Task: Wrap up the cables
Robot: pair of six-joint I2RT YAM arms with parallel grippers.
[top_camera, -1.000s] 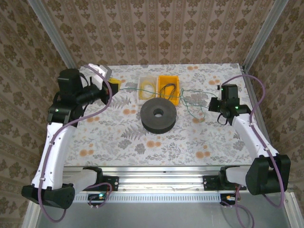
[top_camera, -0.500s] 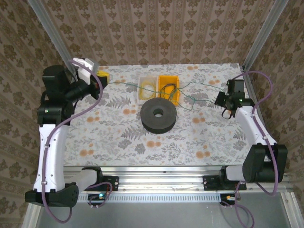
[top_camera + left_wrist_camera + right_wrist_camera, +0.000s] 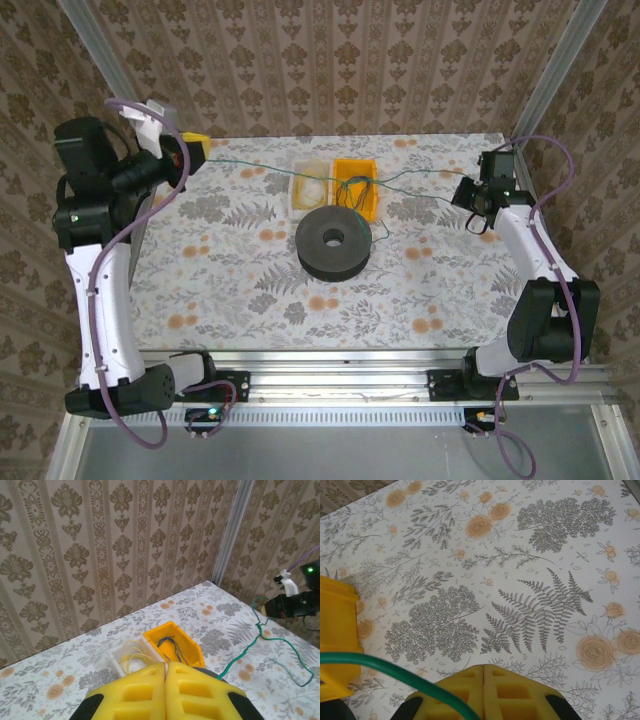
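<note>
A thin green cable point(image 3: 250, 166) stretches nearly taut across the back of the table, from my left gripper point(image 3: 197, 152) at the far left to my right gripper point(image 3: 468, 193) at the far right. Both grippers' yellow fingers are pressed together. In the left wrist view the left gripper point(image 3: 166, 666) is shut, and the green cable point(image 3: 245, 652) comes out from under it towards the right gripper point(image 3: 272, 609). Seen from the right wrist, the green cable point(image 3: 380, 666) crosses over the left finger of the shut right gripper point(image 3: 483, 667). Its middle hangs over the bins.
A white bin point(image 3: 310, 190) holds a pale yellow cable coil point(image 3: 131, 655). Beside it a yellow bin point(image 3: 357, 185) holds a dark cable point(image 3: 172, 647). A wide black spool point(image 3: 333, 243) sits mid-table, in front of the bins. Patterned walls and metal posts close in the back and sides.
Both arms have swung outward and back, the left to the far left, the right to the far right. The green cable, slack and looped near the yellow bin before, is now drawn out straight.
</note>
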